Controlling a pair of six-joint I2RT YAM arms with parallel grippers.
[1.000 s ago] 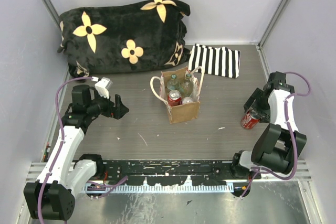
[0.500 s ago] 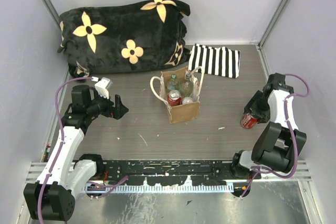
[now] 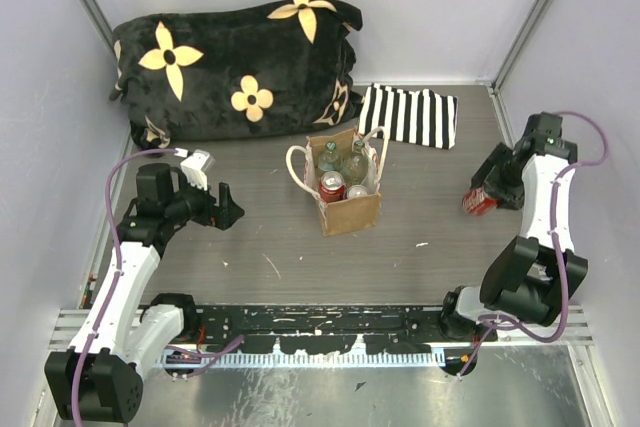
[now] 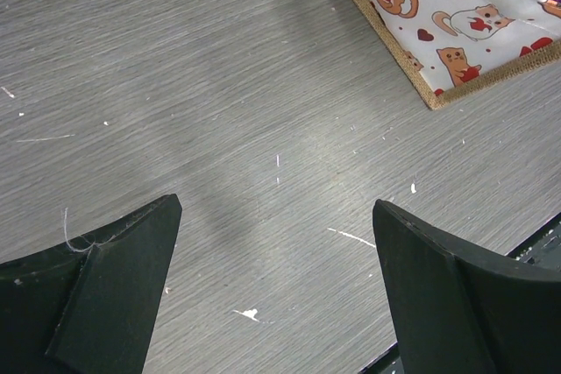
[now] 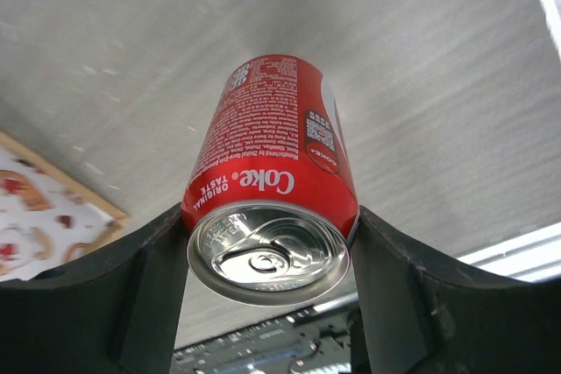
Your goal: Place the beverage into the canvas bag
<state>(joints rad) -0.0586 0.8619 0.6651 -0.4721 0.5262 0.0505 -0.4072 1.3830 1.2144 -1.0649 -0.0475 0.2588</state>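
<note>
**Top view.** The right gripper (image 3: pixel 487 195) is closed on the beverage (image 3: pixel 480 201), a red cola can, near the right edge of the bench (image 3: pixel 260 247). It is well apart from the canvas bag (image 3: pixel 350 209), which stands upright around mid-bench. The bag's mouth is open but crowded. Two glass bottles (image 3: pixel 342 159) stand at the back, and a second red can (image 3: pixel 332 187) sits in front with a silver lid (image 3: pixel 357 191) just beside it. The cream handles (image 3: pixel 297 162) loop out at the sides. The left gripper (image 3: pixel 226 209) hovers to the left of the bag with its jaws apart and nothing in them.

**Left wrist view.** Both fingers (image 4: pixel 105 295) are spread over bare bench. Only part of the bag shows, at the upper right, and nothing touches it.

**Right wrist view.** The fingers (image 5: pixel 140 286) pinch the can across its sides near the top. Its lid faces the camera and its body tilts away. It appears to be clear of the bench.

**The carry.** The can should probably travel left, high enough to clear the rim and the handles. It should be turned upright before it goes down. I cannot tell where free room is left, so the descent should be slow and aimed between the tops already inside. The can should be released only once it is resting on something. The light bag may tip or slide if nudged, so the idle left gripper could brace its near wall.
</note>
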